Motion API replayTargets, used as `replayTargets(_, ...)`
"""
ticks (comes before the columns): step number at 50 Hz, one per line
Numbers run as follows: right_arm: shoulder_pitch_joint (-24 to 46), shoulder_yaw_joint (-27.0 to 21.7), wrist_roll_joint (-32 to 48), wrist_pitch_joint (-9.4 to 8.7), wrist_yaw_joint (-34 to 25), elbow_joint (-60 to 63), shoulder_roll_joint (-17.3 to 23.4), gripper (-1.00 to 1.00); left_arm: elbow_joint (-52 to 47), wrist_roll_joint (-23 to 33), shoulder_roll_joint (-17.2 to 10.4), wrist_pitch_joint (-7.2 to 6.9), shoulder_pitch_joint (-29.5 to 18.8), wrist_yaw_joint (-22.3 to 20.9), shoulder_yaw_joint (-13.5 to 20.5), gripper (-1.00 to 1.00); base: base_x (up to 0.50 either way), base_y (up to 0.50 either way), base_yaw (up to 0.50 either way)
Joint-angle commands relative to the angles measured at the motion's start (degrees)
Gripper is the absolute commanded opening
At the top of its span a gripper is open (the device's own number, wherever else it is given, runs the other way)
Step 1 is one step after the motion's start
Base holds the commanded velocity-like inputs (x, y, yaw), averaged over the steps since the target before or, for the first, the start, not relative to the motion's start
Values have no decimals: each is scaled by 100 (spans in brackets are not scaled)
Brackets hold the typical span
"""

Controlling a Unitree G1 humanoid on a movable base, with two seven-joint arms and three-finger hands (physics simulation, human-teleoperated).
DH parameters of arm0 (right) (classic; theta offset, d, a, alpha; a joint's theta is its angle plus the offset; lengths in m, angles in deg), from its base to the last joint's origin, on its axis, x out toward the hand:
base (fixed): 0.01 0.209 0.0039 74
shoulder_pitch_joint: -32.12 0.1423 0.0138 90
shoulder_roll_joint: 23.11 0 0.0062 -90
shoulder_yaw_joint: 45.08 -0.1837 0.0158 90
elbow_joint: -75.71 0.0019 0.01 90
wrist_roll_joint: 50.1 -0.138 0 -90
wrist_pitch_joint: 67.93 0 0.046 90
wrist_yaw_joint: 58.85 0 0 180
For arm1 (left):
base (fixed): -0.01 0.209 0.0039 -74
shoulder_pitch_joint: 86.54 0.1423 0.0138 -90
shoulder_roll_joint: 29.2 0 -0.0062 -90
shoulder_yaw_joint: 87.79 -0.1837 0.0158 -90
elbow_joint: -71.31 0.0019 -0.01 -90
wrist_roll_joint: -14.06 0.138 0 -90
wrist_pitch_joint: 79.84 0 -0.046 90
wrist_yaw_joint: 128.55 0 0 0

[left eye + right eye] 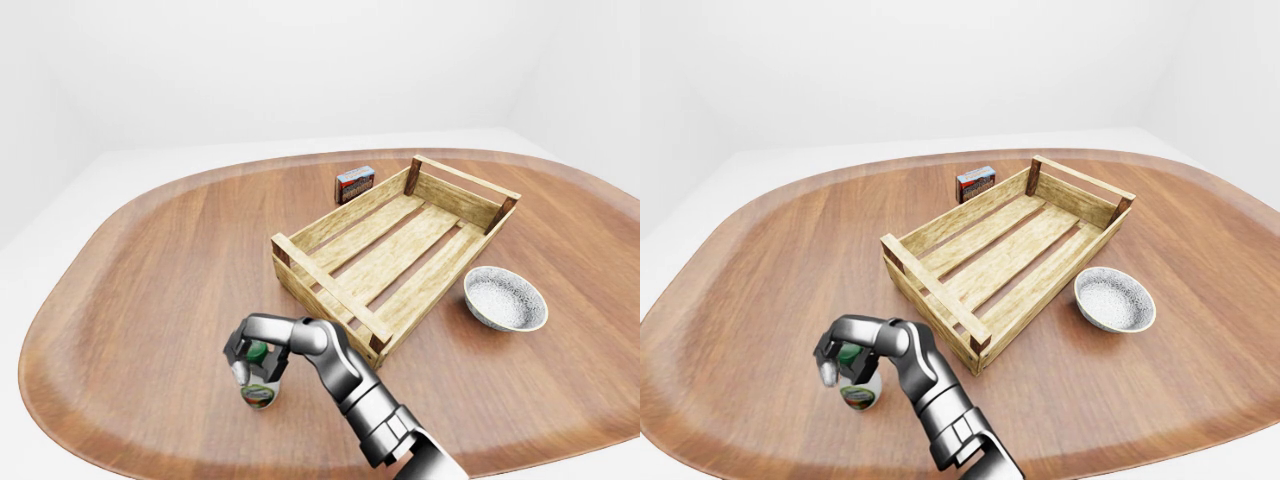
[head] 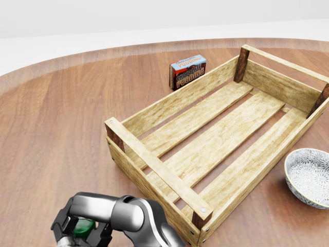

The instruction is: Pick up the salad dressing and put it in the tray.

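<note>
The salad dressing bottle [image 1: 260, 393], small with a green cap and a label, stands upright on the wooden table at the lower left of the left-eye view. My right hand [image 1: 256, 356] comes in from the bottom edge and its fingers close round the bottle's cap and neck. The bottle's base looks to be resting on the table. The wooden slatted tray [image 1: 327, 287] lies just right of and above the hand, with nothing in it. In the head view only the green cap [image 2: 82, 226] shows between the fingers. My left hand does not show.
A chocolate pudding box [image 1: 355, 184] stands beyond the tray's far left side. A patterned white bowl [image 1: 505, 299] sits to the right of the tray. The rounded wooden table [image 1: 150, 270] reaches well to the left of the hand.
</note>
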Motion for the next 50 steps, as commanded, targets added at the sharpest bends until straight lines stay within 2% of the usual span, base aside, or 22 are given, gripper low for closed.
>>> replayTargets(1,9,-113,211,-109,0,455,149,-97,-59,-46,-1,0,-8,22,-10,100,0,0,0)
replayTargets(15,3,-71,440,-299,0,1246,310,-96,-28,-46,7,0,0,13,-11,100,0,0,0)
replayTargets(17,85,-121,431,-450,0,1449,280,-96,-14,-35,14,0,-2,9,-28,100,0,0,0)
replayTargets(18,103,-127,424,-467,0,1480,273,-97,-10,-31,16,0,-2,8,-34,100,0,0,0)
replayTargets(23,100,-76,380,-467,0,1713,197,-96,-25,-18,30,0,-2,17,-58,100,0,0,0)
replayTargets(30,252,69,288,-467,0,2530,-153,-96,-32,5,40,0,-16,19,-89,100,0,0,0)
replayTargets(39,471,132,-51,-467,0,2894,-153,-98,-6,30,59,0,-10,18,-109,100,0,0,0)
replayTargets(50,974,-180,-339,-467,0,2758,-153,-98,60,53,78,0,-12,25,-182,100,0,0,0)
